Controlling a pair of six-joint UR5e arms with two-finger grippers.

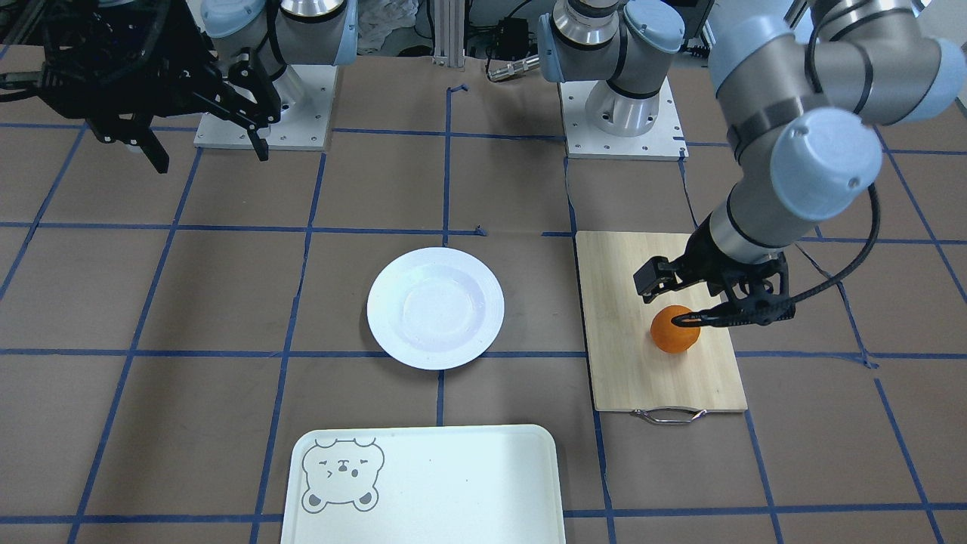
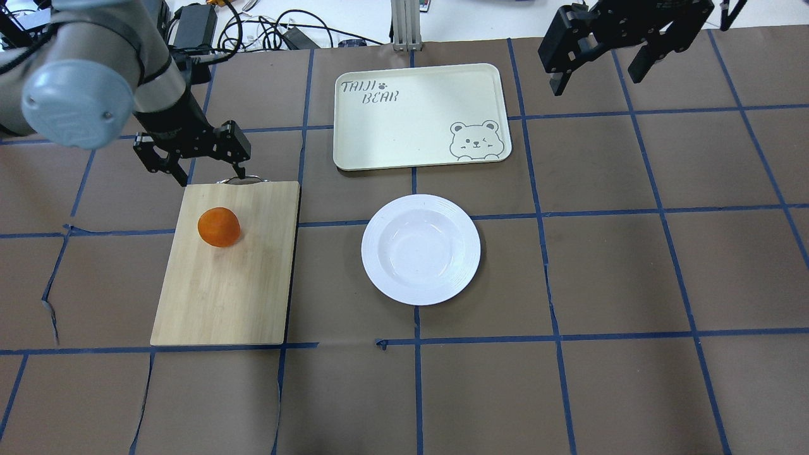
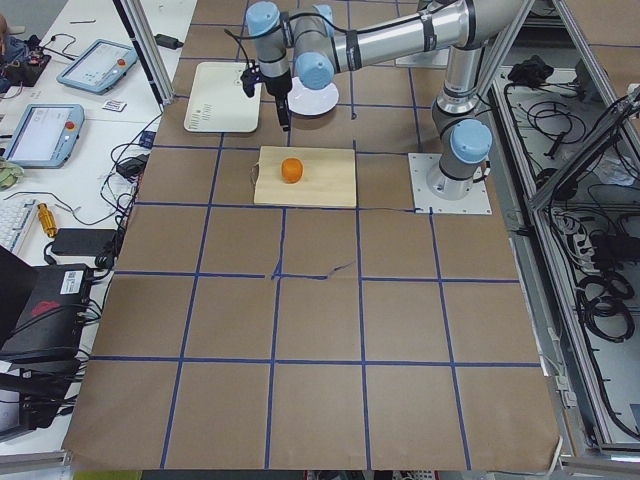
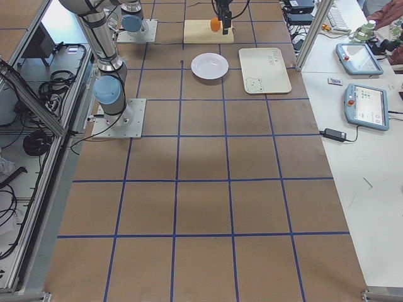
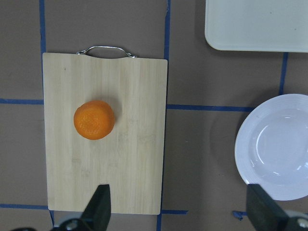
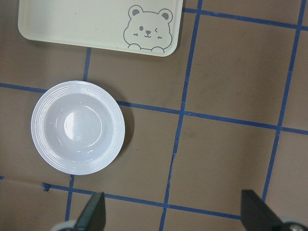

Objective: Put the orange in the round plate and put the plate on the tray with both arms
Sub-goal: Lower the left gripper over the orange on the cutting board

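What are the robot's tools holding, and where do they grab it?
Nothing. The left tool hangs open above the cutting board, where the orange lies free. The right tool is open and empty too.

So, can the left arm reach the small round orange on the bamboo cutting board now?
Probably yes. The left claw hangs open above the bamboo cutting board, near the small round orange, which lies there alone. Nothing stands between them.

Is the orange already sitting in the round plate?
No, the orange lies on the cutting board, apart from the empty round plate.
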